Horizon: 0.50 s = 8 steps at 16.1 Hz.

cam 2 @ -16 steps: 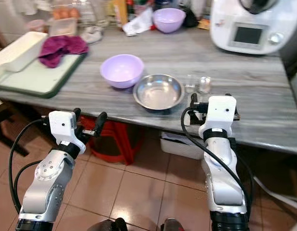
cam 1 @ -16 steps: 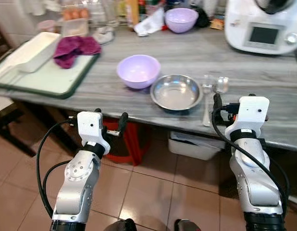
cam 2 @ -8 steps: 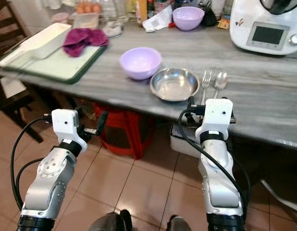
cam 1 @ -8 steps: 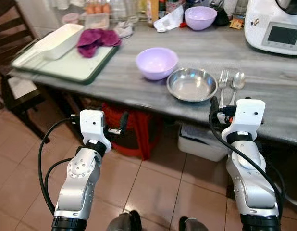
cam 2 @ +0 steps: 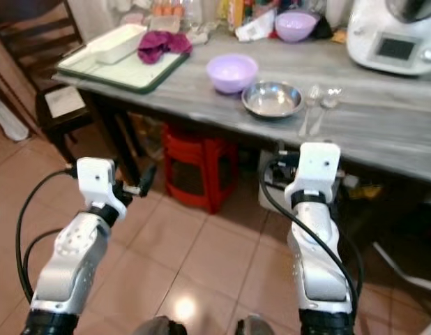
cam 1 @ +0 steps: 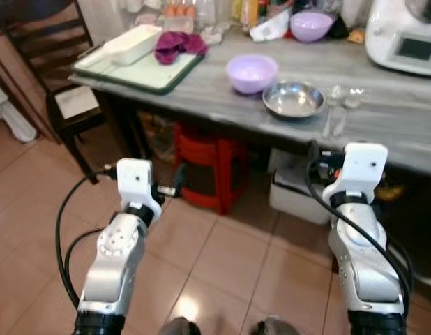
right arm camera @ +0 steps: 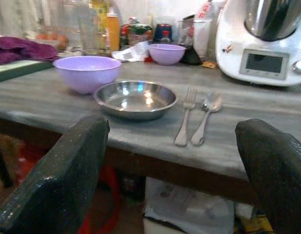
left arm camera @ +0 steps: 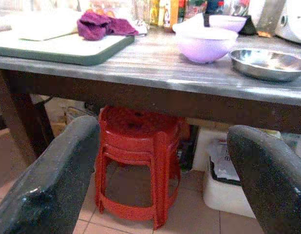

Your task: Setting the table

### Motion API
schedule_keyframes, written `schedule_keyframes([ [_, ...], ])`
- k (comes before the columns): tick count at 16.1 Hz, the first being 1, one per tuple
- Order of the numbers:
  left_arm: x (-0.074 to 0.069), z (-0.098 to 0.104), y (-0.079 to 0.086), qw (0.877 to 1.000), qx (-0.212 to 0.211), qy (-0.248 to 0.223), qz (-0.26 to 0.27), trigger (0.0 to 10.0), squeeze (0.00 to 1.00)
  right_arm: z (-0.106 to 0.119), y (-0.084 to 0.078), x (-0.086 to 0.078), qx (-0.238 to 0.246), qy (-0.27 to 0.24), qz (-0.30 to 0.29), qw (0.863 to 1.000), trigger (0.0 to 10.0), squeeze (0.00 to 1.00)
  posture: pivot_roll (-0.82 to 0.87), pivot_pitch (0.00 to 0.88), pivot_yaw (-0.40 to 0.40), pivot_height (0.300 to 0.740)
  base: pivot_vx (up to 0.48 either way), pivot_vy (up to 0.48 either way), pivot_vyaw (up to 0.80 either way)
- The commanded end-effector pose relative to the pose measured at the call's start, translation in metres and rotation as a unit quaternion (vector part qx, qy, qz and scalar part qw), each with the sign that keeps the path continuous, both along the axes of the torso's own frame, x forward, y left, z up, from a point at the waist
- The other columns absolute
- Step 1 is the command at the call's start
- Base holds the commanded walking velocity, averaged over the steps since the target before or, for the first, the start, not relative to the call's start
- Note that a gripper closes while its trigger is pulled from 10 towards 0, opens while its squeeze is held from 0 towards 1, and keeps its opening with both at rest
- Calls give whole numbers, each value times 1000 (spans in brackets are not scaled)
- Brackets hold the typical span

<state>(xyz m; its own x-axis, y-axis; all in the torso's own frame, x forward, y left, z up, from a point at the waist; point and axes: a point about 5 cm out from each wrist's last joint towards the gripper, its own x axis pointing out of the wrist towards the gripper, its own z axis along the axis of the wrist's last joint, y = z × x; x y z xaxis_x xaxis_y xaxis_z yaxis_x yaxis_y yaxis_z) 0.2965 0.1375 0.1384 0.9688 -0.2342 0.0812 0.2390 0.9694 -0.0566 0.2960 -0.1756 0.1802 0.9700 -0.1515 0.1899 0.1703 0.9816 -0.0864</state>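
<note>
Cutlery: fork (right arm camera: pixel 184 119) and spoon (right arm camera: pixel 205 117) lie side by side on the worktop (right arm camera: pixel 53 105), right of the steel bowl (right arm camera: pixel 135 99), long axes pointing away from the robot. Right hand (right arm camera: pixel 179 175), wide and empty, is nearer; left hand (left arm camera: pixel 160 183) also wide, empty.

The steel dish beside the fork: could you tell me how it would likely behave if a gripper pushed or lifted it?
The steel dish looks thin and shiny, so probably light and slippery on the smooth table. Its low, wide shape makes tipping unlikely; pushed, it would likely slide toward the fork.
</note>
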Motion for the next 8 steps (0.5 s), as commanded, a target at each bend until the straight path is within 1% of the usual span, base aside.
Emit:
schedule_keyframes([
  [1,-2,-3,2,1000,0,5,1,10000,0,2,1,0,1,-3,-2,1000,10000,0,-150,133,89,740,0,0,0],
  [3,-3,-2,3,1000,6,-1,-6,10000,0,2,1,0,1,-3,-4,1000,10000,0,-149,131,90,740,0,0,0],
  [5,-4,-1,3,1000,-1,-8,-23,10000,0,2,0,0,2,-5,-4,1000,10000,0,-147,131,88,740,0,0,0],
  [7,-4,0,4,1000,4,-13,-28,10000,0,2,1,0,3,-5,-4,1000,10000,0,-146,130,88,740,0,0,0],
  [8,-5,0,3,999,-7,-14,-36,10000,0,3,1,0,5,-6,-3,1000,10000,0,-145,128,87,740,0,0,0],
])
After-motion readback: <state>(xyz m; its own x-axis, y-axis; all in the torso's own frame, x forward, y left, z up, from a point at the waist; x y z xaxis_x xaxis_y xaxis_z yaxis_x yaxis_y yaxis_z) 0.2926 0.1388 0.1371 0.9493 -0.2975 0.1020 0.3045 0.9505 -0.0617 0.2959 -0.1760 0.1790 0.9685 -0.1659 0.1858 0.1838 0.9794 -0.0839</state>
